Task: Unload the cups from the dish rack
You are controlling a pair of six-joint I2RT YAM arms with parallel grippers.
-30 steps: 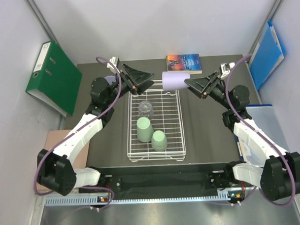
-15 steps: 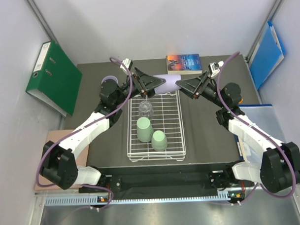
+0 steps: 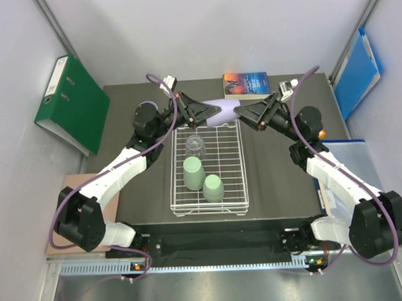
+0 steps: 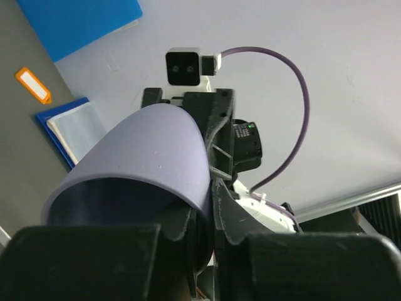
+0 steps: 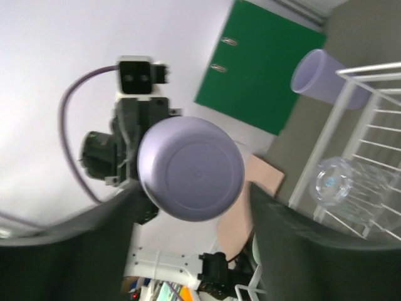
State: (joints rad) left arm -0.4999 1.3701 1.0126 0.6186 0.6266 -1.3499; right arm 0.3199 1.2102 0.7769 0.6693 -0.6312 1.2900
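Note:
A lilac cup (image 3: 227,111) hangs on its side above the far end of the white wire dish rack (image 3: 174,191). My left gripper (image 3: 215,112) is shut on its wall near the rim, one finger inside and one outside (image 4: 207,213). My right gripper (image 3: 244,112) stands open, its fingers (image 5: 94,238) either side of the cup's base (image 5: 191,169) without touching it. In the rack stand a clear ribbed glass (image 3: 196,146) and two pale green cups (image 3: 192,172) (image 3: 213,188), upside down. A second lilac cup (image 5: 322,78) stands on the table left of the rack.
A green binder (image 3: 70,102) leans at the far left. A book (image 3: 246,84) lies at the table's back edge. A blue folder (image 3: 357,72) leans against the right wall. A brown board (image 3: 73,189) lies left of the table.
The left gripper reached the lilac cup and shut on it. The right gripper, which held the cup, has opened. Both arms have moved inward over the rack's far end.

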